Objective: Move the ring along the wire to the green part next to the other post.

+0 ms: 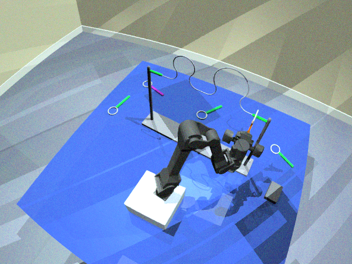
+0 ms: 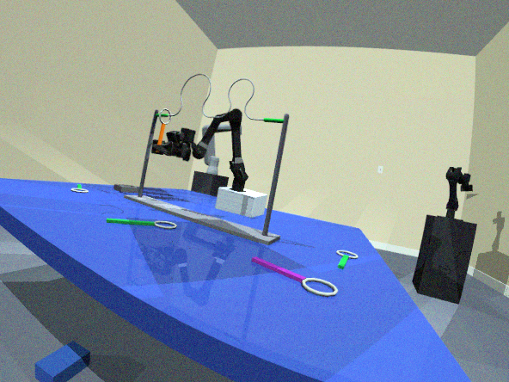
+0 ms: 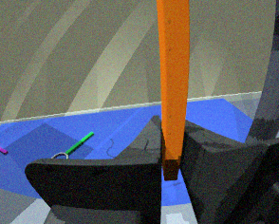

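Note:
The ring (image 1: 255, 116) (image 2: 165, 109) is around the green wire part (image 1: 262, 118) (image 2: 158, 114) near its inner end, beside the near post (image 1: 263, 134) (image 2: 148, 159). In the exterior view the wire passes about through the ring's middle. My gripper (image 1: 248, 132) (image 2: 159, 144) (image 3: 162, 121) is shut on the lower end of the orange handle (image 1: 250, 127) (image 2: 162, 133) (image 3: 175, 71), which points down from the ring. The thin grey wire (image 1: 248, 86) (image 2: 211, 90) curves to the other green part (image 1: 156, 72) (image 2: 273, 120) at the far post (image 1: 150, 95) (image 2: 277, 172).
The near post stands close beside my gripper and shows at the right of the wrist view. Loose rings with green handles (image 1: 214, 109) (image 2: 129, 221) and one with a magenta handle (image 1: 157, 90) (image 2: 279, 269) lie on the blue table. A grey block (image 1: 273, 191) lies near the near post.

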Robot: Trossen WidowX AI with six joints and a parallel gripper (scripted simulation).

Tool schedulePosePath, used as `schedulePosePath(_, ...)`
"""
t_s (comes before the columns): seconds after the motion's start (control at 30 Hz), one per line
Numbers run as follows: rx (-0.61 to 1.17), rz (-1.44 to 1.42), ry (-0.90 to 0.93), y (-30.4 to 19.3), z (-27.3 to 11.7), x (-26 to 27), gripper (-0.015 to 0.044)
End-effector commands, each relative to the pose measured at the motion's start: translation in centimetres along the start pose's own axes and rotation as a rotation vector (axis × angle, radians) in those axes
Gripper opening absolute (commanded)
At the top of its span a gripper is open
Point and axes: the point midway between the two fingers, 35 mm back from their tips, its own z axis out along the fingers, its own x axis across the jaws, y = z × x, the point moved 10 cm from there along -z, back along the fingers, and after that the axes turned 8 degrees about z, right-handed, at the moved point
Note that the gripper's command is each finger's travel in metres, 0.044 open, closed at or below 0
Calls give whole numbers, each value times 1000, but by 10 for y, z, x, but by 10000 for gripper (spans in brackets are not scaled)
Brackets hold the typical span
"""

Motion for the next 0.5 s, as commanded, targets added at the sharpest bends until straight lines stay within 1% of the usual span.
schedulePosePath(0.0, -5, -7, 1, 3, 0, 5, -150)
schedulePosePath(0.47, 1, 1, 4, 1, 0, 19, -150)
